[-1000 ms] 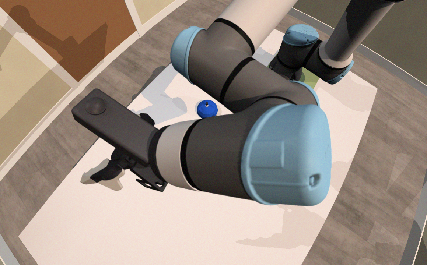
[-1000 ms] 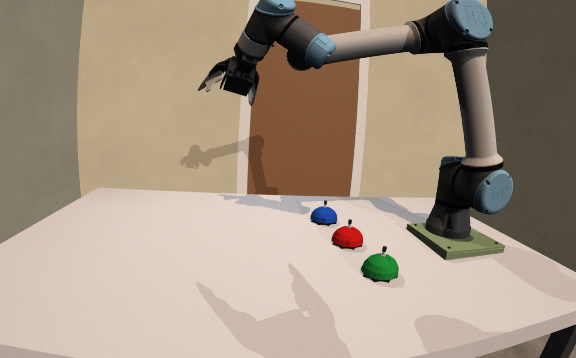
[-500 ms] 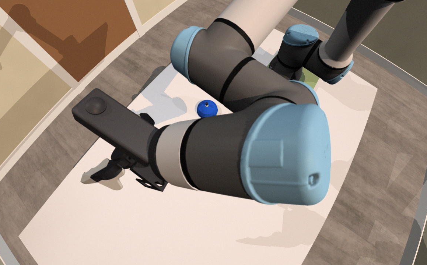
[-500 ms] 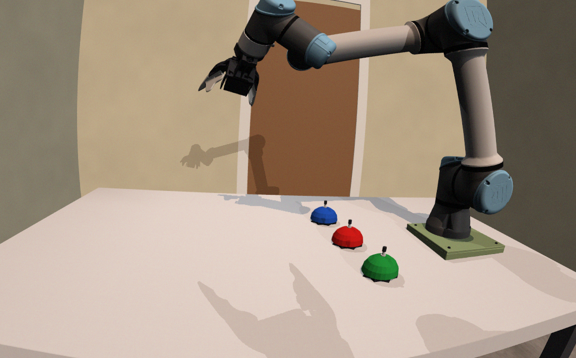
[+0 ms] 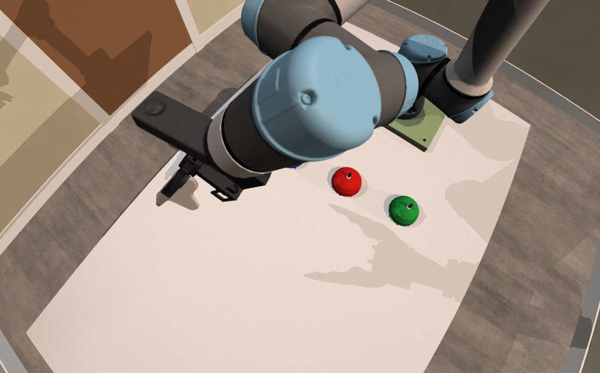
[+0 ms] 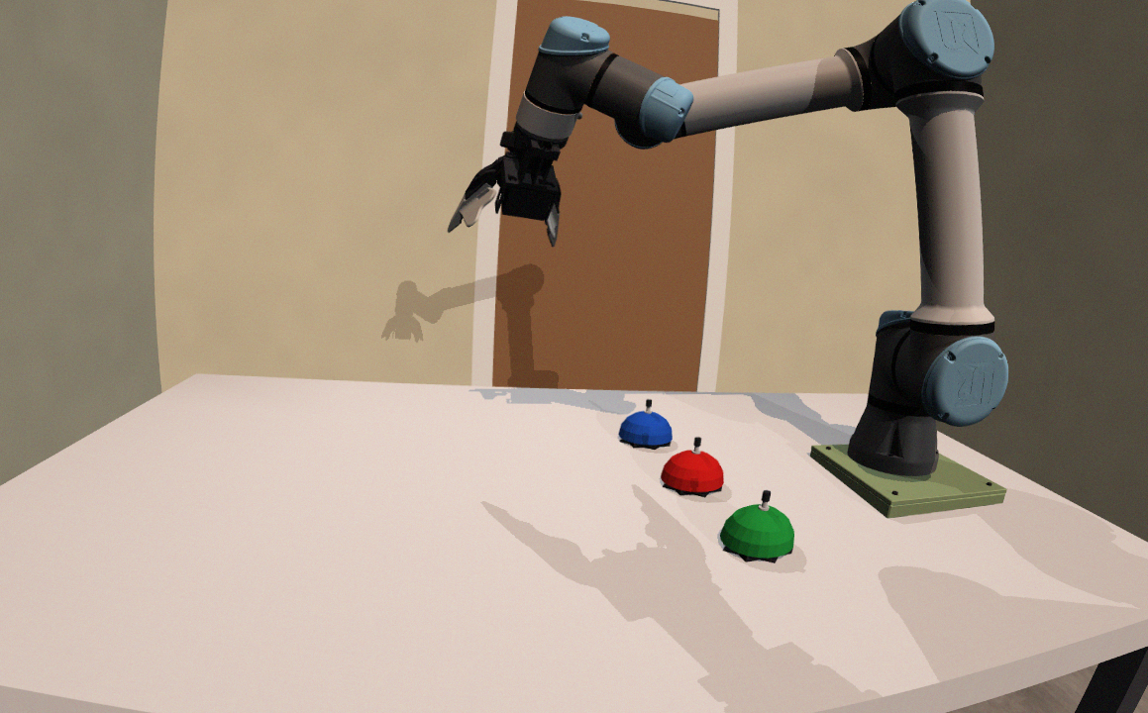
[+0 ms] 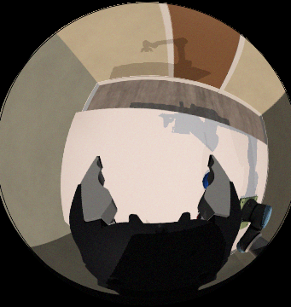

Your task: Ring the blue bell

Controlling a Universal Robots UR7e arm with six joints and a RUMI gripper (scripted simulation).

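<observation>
Your gripper (image 6: 506,215) hangs high above the table (image 6: 294,550), jaws spread wide with nothing between them. The blue bell (image 6: 646,429) sits on the table well below the jaws and off toward the arm's green base plate (image 6: 959,496). It is the far end of a row of three, with the red bell (image 6: 691,470) next and the green bell (image 6: 757,530) nearest the exterior camera.

In the wrist view, the blue bell (image 7: 205,180) shows only as a sliver behind the right-hand finger (image 7: 218,192), so it lies to that side of the jaws, not between them. From the top view the arm hides nearly all of it.

The bell is a low dome, and its button (image 6: 649,405) is a thin stem standing straight up, so its long axis is vertical. By my judgement, you need to shift sideways toward the base until one fingertip is above that stem, then come straight down, keeping clear of the red bell just beside it.
</observation>
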